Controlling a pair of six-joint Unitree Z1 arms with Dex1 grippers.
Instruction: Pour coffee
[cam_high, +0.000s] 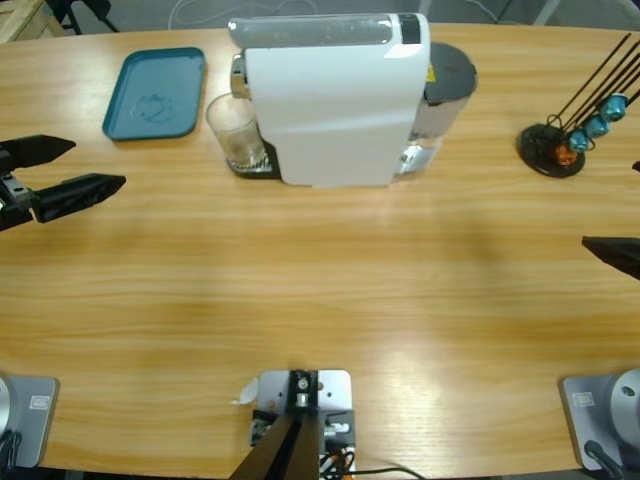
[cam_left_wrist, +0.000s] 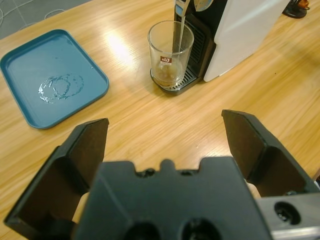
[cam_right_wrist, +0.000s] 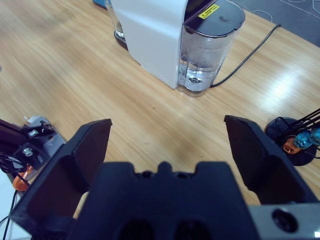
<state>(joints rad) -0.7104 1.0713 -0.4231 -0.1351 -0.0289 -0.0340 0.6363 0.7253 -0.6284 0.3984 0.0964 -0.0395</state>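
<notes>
1. Currently the coffee (cam_left_wrist: 169, 76) lies as a shallow amber pool in the glass (cam_left_wrist: 170, 54), which stands on the drip grate of the white coffee machine (cam_high: 335, 100) under its spout.
2. Left tool (cam_left_wrist: 165, 145) hangs released, grasping nothing; right tool (cam_right_wrist: 167, 145) likewise.
3. To do this well, I would close the left tool around the glass's middle, lift it straight and keep it level.
4. Count: one glass, one machine, one teal tray (cam_left_wrist: 50, 77), one capsule rack (cam_high: 555, 148), two tools.

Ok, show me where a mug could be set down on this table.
Bare wood spans the table's front half, between the left gripper and right gripper. Another free patch lies between the coffee machine and capsule stand. Crowded: the glass beside the blue tray.
</notes>
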